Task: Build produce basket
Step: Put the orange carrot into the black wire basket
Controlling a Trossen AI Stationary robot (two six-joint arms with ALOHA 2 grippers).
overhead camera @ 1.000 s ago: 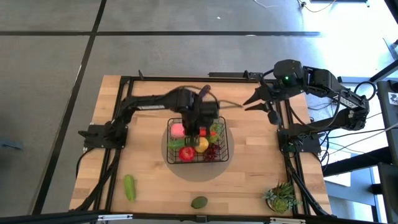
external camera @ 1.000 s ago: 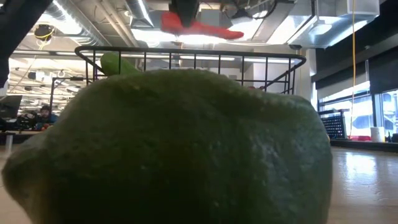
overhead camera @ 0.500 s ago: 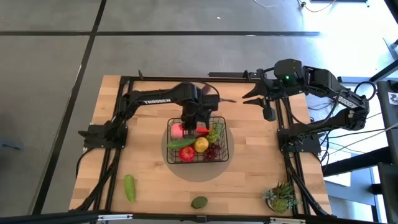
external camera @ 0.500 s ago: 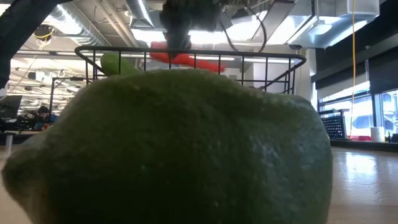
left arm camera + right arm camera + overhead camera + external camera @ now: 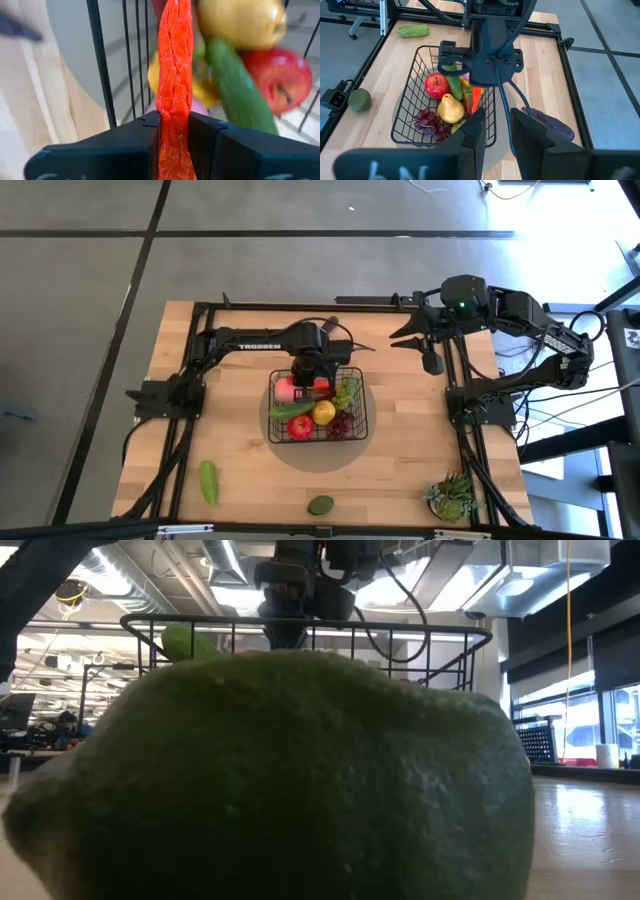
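Now the left hand [image 5: 174, 137] hangs inside the basket [image 5: 357, 412], fingers clamped on a red chilli [image 5: 173, 75] held roughly level above the produce. Off by the surface's far right edge, the right hand [image 5: 400, 340] waits, fingers slightly apart, holding nothing.

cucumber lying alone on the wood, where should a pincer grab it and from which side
Take the cucumber at its middle, from straight above, jaws across its narrow width: it lies flat and alone on the table, both long flanks free. The left pincer is shut on the red chilli at the basket; the right pincer waits open near the table's right side.
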